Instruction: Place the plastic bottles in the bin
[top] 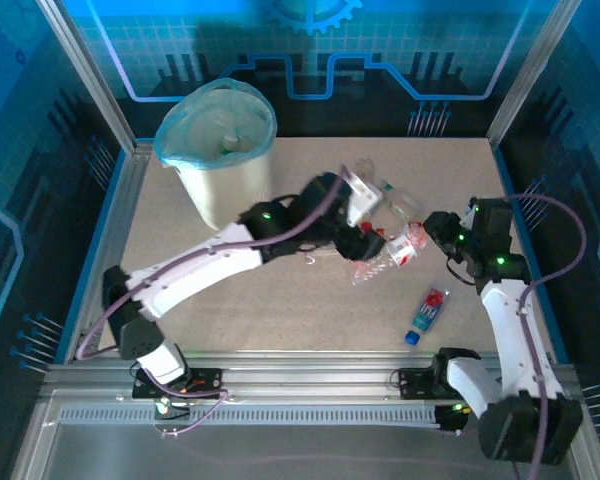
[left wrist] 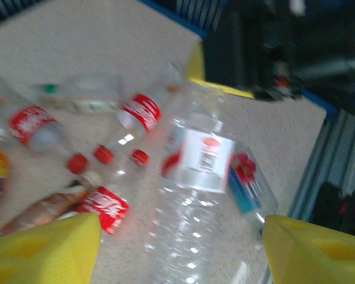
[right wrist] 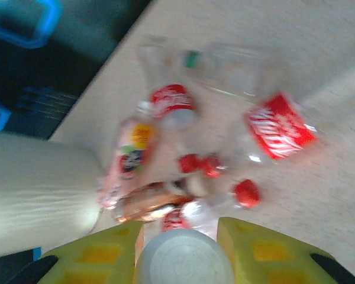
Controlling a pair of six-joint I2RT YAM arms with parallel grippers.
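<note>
The white ribbed bin, lined with a light-blue bag, stands at the back left. A heap of plastic bottles lies mid-table, several with red labels and red caps. My left gripper hangs over the heap, open, its yellow fingers wide apart either side of a clear white-labelled bottle, not touching it. My right gripper is at the heap's right side. In the right wrist view the right gripper is shut on the round white cap of a clear bottle.
A lone bottle with a blue cap lies near the front right, by the right arm. Metal rails edge the table at the front, left and right. A cream-white rounded surface fills the left of the right wrist view.
</note>
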